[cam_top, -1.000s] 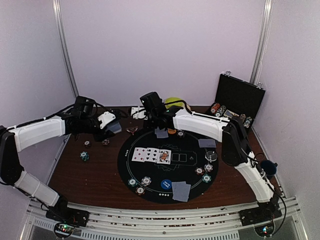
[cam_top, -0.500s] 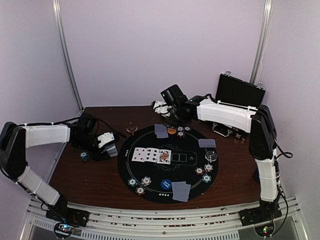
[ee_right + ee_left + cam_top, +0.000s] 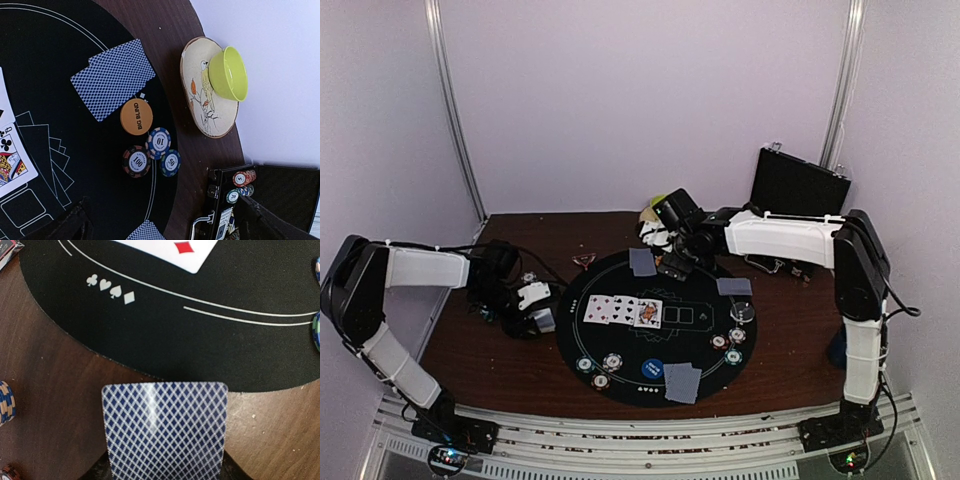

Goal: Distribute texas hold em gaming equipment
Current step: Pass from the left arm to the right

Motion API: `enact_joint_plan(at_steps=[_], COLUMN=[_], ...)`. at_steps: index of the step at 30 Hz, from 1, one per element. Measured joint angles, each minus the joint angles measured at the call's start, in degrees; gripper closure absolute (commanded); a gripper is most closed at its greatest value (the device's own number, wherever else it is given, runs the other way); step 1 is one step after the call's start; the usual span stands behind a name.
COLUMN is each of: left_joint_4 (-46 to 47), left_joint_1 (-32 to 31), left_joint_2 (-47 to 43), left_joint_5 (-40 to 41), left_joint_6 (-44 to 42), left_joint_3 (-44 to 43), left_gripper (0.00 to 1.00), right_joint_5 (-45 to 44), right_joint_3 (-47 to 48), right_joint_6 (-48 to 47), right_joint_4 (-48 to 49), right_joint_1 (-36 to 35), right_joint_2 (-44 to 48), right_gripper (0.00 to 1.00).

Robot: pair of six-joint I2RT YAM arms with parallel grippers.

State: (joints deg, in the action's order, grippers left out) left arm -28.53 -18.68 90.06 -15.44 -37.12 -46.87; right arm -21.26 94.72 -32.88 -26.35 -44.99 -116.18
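Note:
My left gripper [image 3: 536,312] is shut on a blue-backed playing card [image 3: 165,432] just off the left rim of the round black mat [image 3: 200,345], low over the wood; the card covers the jaws. My right gripper [image 3: 170,227] hangs open and empty over the mat's far side [image 3: 678,255]. Below it lie two face-down cards [image 3: 112,77], an orange BIG BLIND disc [image 3: 136,116] and three chips [image 3: 158,143]. Face-up cards [image 3: 620,311] fill the mat's middle. More face-down cards [image 3: 682,381], a blue disc [image 3: 652,368], chips [image 3: 600,368] and a clear disc [image 3: 743,312] ring the mat. A red triangle marker [image 3: 584,261] lies by its far-left rim.
A green bowl [image 3: 227,72] sits on a bird-printed plate [image 3: 200,107] beyond the mat. The open black case [image 3: 798,190] with stacked chips [image 3: 242,177] stands at the far right. Loose chips [image 3: 6,402] lie on the wood left of the mat.
My left gripper has carried the card from the far left down to the mat's left rim. My right arm has swung rightward, from the far-left rim to over the far cards and chips.

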Motion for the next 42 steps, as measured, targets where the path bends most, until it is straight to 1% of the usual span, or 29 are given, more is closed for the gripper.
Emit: enact_joint_plan(at_steps=[7, 11, 12, 13, 14, 19, 21, 25, 29, 34, 42], left_joint_4=[0.22, 0.68, 0.76, 2.64, 2.64, 4.39, 5.44, 6.80, 7.32, 7.48, 7.43], left_joint_1=[0.02, 0.11, 0.11, 0.11, 0.11, -0.90, -2.25, -5.86, -8.92, -12.00, -13.92], left_joint_2=[1.84, 1.31, 0.85, -2.62, -2.62, -6.10, -6.93, -7.17, -7.13, -5.97, -3.32], left_joint_5=[-0.74, -0.83, -0.87, -1.49, -1.49, -2.71, -2.91, -2.89, -2.84, -2.67, -2.29], left_joint_6=[0.17, 0.98, 1.22, 2.14, 2.14, 2.67, 2.78, 2.75, 2.73, 2.73, 2.73], left_joint_3=[0.00, 0.11, 0.11, -0.52, -0.52, -4.48, -6.64, -10.21, -11.87, -13.60, -13.99], left_gripper=[0.44, 0.44, 0.44, 0.44, 0.44, 0.44, 0.44, 0.44, 0.44, 0.44, 0.44], right_joint_5=[2.21, 7.76, 9.77, 17.62, 17.75, 39.30, 47.41, 59.47, 67.98, 76.17, 82.64], right_joint_3=[-0.42, 1.86, 2.78, 5.75, 5.81, 9.03, 10.10, 11.32, 13.07, 13.51, 13.60], right_joint_6=[2.25, 6.84, 8.33, 13.99, 14.10, 25.62, 29.73, 36.50, 42.18, 48.43, 54.23], right_joint_4=[0.20, -2.08, -2.54, -2.64, -2.64, -1.53, -0.66, 1.60, 3.93, 6.95, 10.54], right_joint_1=[0.02, 0.17, 0.33, 1.03, 1.05, 3.67, 4.61, 5.55, 5.51, 5.38, 5.38], right_joint_2=[1.09, 0.94, 0.83, 0.70, 0.70, -2.03, -3.63, -6.62, -9.99, -13.00, -13.81], right_gripper=[0.00, 0.00, 0.00, 0.00, 0.00, 0.07, 0.09, 0.12, 0.14, 0.18, 0.20])
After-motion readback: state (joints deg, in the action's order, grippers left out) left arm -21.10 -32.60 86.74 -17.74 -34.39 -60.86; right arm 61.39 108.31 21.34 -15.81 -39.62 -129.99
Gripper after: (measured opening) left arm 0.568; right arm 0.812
